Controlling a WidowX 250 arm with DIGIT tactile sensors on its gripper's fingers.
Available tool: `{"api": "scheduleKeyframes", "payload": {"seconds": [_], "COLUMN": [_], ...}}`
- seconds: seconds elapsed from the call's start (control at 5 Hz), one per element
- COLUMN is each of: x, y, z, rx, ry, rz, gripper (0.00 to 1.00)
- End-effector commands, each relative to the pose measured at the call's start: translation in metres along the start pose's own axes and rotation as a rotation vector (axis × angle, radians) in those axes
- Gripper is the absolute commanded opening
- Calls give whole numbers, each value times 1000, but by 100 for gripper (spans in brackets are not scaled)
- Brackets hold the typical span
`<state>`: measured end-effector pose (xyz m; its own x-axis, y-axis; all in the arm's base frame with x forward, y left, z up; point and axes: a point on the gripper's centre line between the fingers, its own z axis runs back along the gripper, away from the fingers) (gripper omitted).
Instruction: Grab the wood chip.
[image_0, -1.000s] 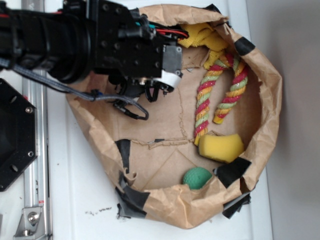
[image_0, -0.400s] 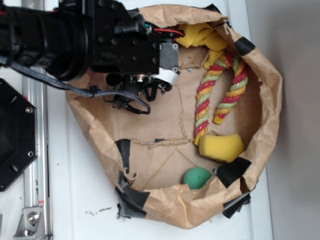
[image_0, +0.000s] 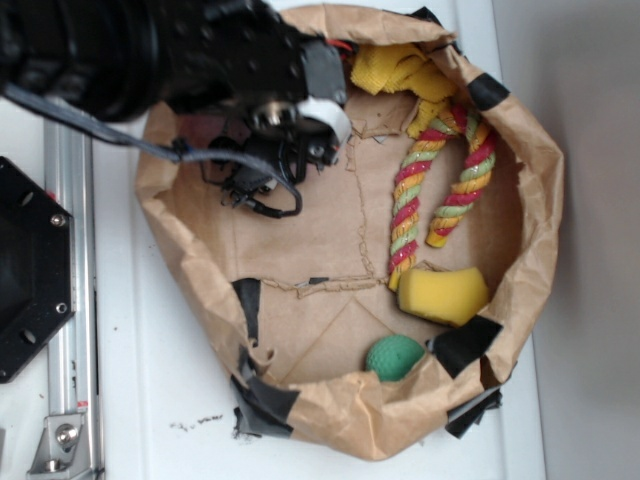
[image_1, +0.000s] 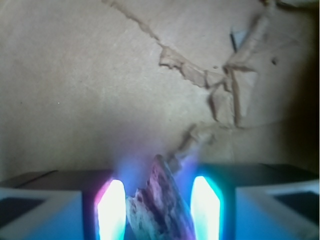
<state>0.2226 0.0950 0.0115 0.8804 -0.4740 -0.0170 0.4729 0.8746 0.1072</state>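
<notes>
The wood chip (image_1: 160, 205), dark brown and streaky with a ragged tip, stands between my two glowing fingertips (image_1: 111, 210) in the wrist view. It fills the gap and rises off the brown paper floor (image_1: 100, 90). My gripper (image_1: 157, 212) is shut on it. In the exterior view the black arm (image_0: 200, 60) hangs over the upper left of the paper bag (image_0: 540, 200) and hides both fingers and chip.
Inside the bag lie a striped rope toy (image_0: 440, 190), a yellow sponge (image_0: 443, 295), a green ball (image_0: 393, 355) and a yellow cloth (image_0: 395, 70). A black plate (image_0: 30, 270) and a metal rail (image_0: 70, 400) stand to the left.
The arm has shifted toward the top of the exterior view and looms larger and blurrier, as if rising. The items in the bag have not moved.
</notes>
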Motion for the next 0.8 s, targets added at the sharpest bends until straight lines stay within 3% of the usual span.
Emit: {"api": "scheduleKeyframes", "payload": {"seconds": [0.0, 0.2, 0.4, 0.6], "x": [-2, 5, 15, 34], "y": [12, 11, 3, -6], "z": [25, 31, 47, 87], "rx": [32, 84, 100, 77], "ry": [-65, -10, -19, -112], "rz": [72, 95, 93, 191], "gripper": [0, 0, 0, 0]}}
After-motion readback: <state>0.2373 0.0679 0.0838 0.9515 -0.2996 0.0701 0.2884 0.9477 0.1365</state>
